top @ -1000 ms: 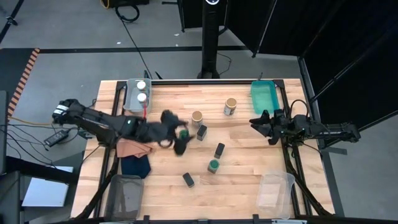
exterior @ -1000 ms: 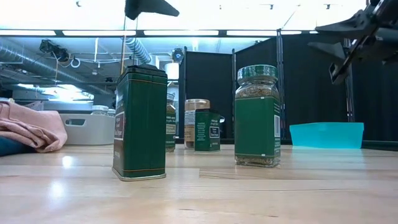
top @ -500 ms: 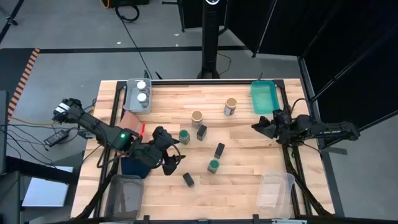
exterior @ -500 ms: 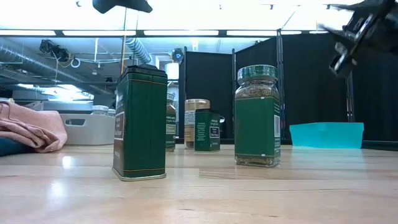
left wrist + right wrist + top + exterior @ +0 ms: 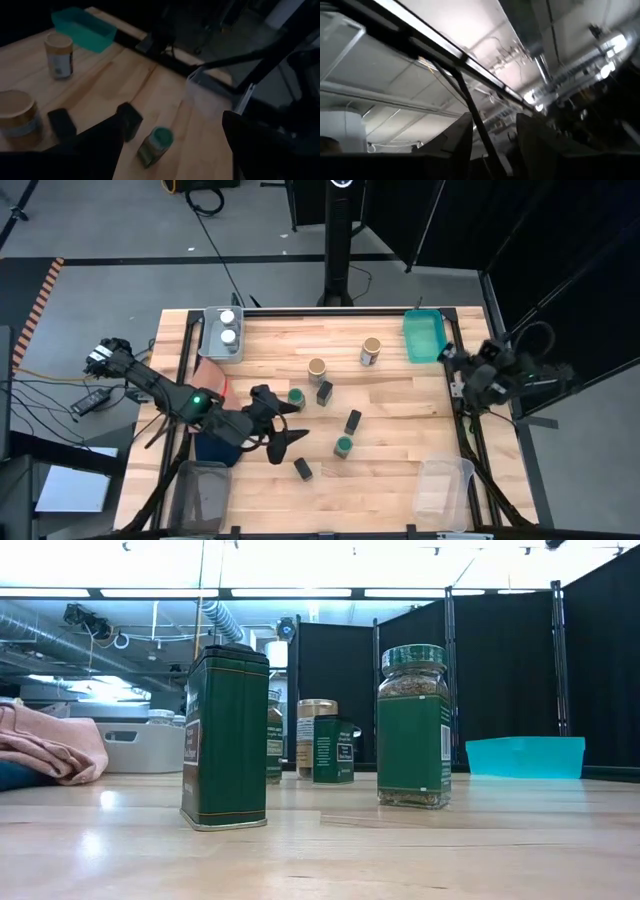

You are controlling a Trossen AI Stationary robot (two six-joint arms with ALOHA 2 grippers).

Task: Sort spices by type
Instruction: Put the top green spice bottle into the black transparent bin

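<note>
Grey tray (image 5: 210, 330) at the desk's far left corner holds both white-lidded jars (image 5: 228, 327). Just right of the cloths (image 5: 213, 442), our left gripper (image 5: 283, 423) hovers with jaws spread wide and empty, between the two green-lidded jars (image 5: 296, 396), one toward the back, one (image 5: 343, 445) nearer the front. We judge it best to centre over one lid, then descend straight. Tan-lidded jars (image 5: 371, 351) and black tins (image 5: 352, 421) stand mid-desk. Our right gripper (image 5: 462, 372) is rising past the right edge; its jaws we cannot tell.
</note>
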